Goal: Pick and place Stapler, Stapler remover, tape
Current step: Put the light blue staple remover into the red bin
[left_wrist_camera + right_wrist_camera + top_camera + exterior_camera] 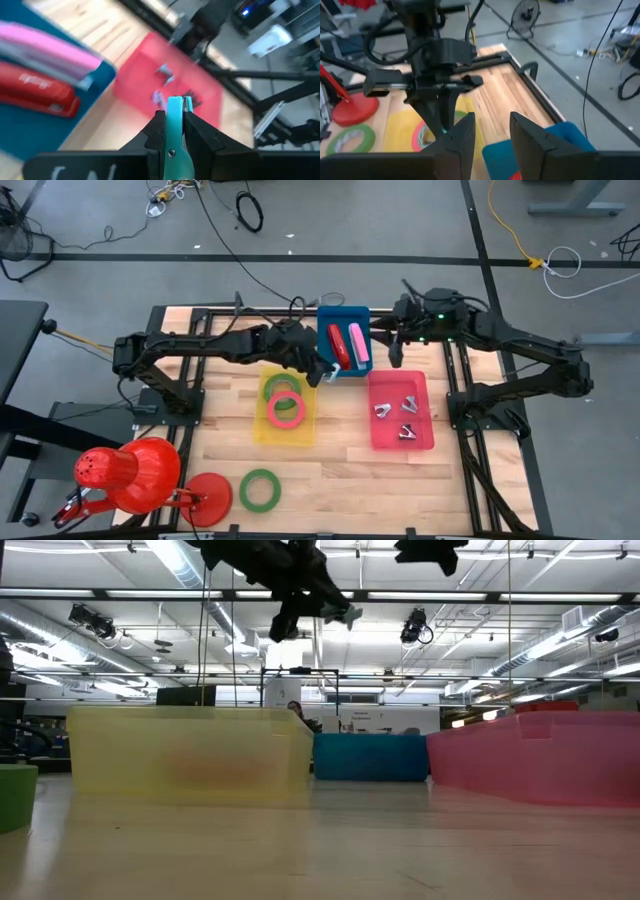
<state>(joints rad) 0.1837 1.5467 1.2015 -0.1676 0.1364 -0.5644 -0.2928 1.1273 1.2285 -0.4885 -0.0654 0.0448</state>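
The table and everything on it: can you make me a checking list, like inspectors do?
Surface: wooden table, mostly bare at the front.
Job's things: red stapler and pink stapler in the blue bin; staple removers in the pink bin; tape rolls in the yellow bin; green tape roll loose on the table.
Clutter: red desk lamp at the front left corner.
Grippers: left gripper shut on a teal staple remover, raised between the bins; right gripper open, empty, over the blue bin.
Cables: several on the floor beyond the table.
Surroundings: grey floor, fan.
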